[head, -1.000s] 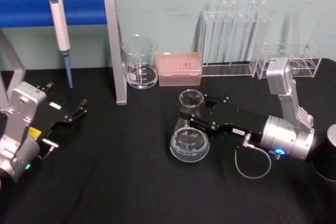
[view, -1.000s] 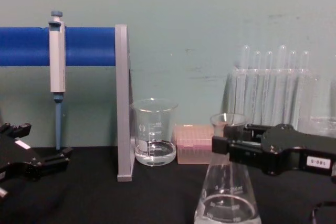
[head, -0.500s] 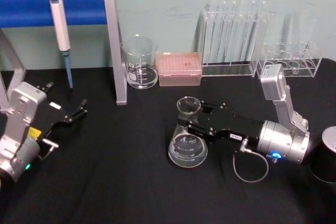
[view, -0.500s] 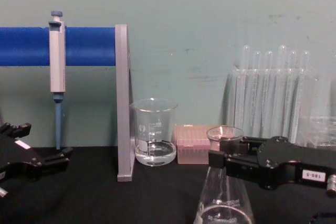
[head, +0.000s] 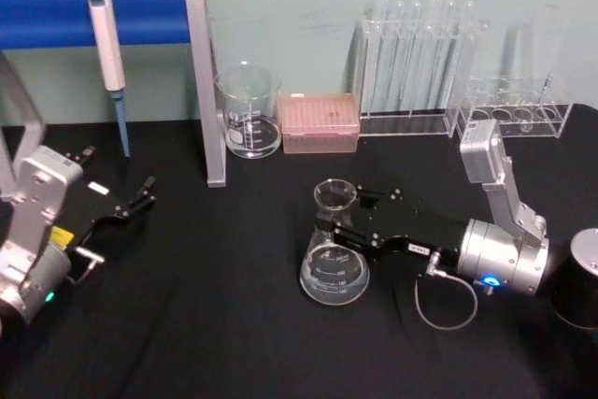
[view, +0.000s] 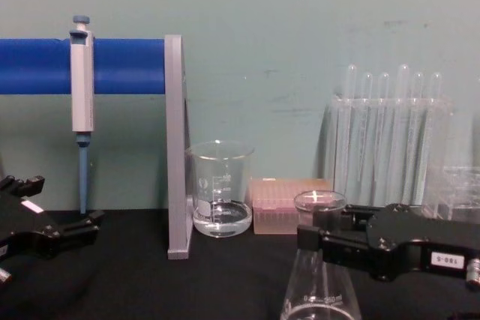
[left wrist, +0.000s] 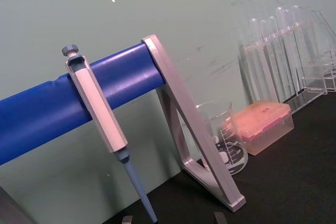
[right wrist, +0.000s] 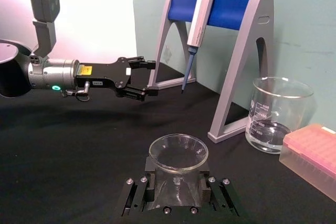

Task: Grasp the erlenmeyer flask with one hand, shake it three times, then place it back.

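Note:
The erlenmeyer flask (head: 334, 263) is clear glass with a little liquid in its wide base, at the middle of the black table. My right gripper (head: 338, 220) reaches in from the right and is shut on its neck just under the flared rim. In the chest view the flask (view: 318, 294) stands upright, with the right gripper (view: 318, 239) clamped below the rim. The right wrist view looks down onto the flask rim (right wrist: 178, 153) between the jaws. Whether the base touches the cloth I cannot tell. My left gripper (head: 140, 196) rests open at the left, far from the flask.
A blue-barred stand (head: 200, 81) holding a pipette (head: 106, 39) is at the back left. A beaker (head: 249, 111), a pink tip box (head: 320, 122) and test tube racks (head: 418, 67) line the back wall. A black cylinder (head: 579, 277) stands at the right edge.
My right gripper has carried the flask downward and slightly toward me, so it sits lower in the chest view. The left arm has not moved.

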`<state>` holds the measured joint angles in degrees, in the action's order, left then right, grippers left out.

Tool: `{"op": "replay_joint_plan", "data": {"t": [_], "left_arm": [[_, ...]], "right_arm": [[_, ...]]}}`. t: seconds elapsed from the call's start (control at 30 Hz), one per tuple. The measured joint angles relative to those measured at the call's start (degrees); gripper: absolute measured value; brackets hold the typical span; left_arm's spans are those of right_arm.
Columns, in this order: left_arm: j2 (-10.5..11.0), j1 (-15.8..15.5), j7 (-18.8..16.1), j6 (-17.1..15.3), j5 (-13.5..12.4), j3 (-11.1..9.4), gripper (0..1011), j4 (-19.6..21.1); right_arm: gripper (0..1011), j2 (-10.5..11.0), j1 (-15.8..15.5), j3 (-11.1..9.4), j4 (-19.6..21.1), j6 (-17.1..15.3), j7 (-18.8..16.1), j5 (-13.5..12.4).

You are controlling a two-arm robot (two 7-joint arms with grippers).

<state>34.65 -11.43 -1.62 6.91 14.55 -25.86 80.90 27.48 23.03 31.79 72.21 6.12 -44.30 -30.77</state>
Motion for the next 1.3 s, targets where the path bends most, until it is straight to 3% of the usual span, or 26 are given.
{"op": "replay_joint_plan", "data": {"t": [1.3], "left_arm": [[0.0,0.0,0.0,0.0,0.0,0.0,1001,0.0]], "right_arm": [[466,-0.1,-0.2,-0.1,0.2,-1.3,1.0,-0.2]]}}
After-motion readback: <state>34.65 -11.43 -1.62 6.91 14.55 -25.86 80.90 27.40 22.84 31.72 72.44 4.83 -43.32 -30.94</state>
